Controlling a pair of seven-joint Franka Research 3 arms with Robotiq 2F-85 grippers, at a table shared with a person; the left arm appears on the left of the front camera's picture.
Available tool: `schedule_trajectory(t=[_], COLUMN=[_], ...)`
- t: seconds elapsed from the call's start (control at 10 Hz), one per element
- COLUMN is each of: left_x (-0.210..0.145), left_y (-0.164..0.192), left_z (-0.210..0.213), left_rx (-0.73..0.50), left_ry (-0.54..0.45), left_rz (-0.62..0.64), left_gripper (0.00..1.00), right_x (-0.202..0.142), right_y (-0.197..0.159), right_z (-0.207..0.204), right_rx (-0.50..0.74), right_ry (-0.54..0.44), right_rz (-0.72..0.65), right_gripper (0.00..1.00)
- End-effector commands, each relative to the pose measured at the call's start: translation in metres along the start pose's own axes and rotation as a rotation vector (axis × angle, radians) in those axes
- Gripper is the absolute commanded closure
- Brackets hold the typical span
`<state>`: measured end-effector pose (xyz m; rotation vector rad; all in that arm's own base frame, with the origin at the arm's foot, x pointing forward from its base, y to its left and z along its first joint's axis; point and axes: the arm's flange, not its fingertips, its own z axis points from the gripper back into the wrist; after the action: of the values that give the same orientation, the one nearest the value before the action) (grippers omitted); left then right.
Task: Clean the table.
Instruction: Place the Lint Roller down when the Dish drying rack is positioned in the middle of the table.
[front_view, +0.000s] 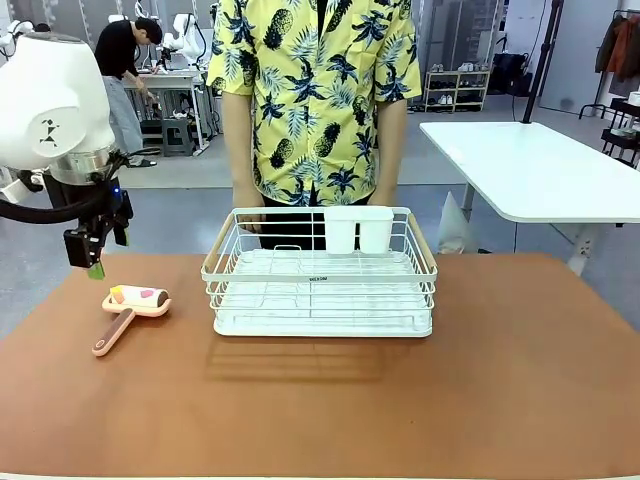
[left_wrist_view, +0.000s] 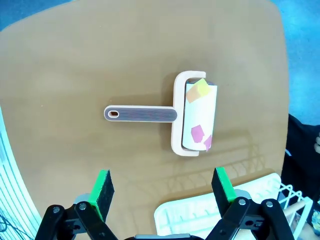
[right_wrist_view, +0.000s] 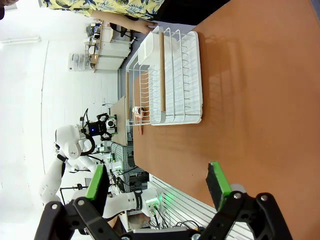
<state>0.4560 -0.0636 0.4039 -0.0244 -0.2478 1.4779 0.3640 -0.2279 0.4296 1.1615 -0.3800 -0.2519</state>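
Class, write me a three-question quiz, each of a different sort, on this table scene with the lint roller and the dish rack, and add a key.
1. True or false: the left gripper is shut on the lint roller.
2. Which stands inside the dish rack? A) two white cups B) a plate C) a sponge
3. Fill in: the roller lies on the table to the robot's ____ of the rack.

Key: 1 false, it hangs open above the roller; 2 A, the white cups; 3 left.
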Motion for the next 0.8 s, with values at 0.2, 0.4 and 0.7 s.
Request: schedule_trajectory(t=[0.2, 0.4, 0.7], left_x=[0.0022, 0.0022, 0.0022], left_y=[0.0018, 0.0018, 0.0018], left_z=[-0.0059, -0.0059, -0.0059], left_rx=[-0.003, -0.003, -0.003], left_ry=[0.002, 0.002, 0.002], left_rz=[0.005, 0.005, 0.005], left_gripper=[0.00, 0.00, 0.00], right_x=[0.0007, 0.0007, 0.0007], right_y=[0.0022, 0.0022, 0.0022], right_z=[0.0006, 0.0006, 0.0006], right_rx=[0.014, 0.014, 0.014], right_ry=[-0.004, -0.004, -0.004], right_rz=[0.019, 0.019, 0.019], right_gripper=[0.00, 0.00, 0.00])
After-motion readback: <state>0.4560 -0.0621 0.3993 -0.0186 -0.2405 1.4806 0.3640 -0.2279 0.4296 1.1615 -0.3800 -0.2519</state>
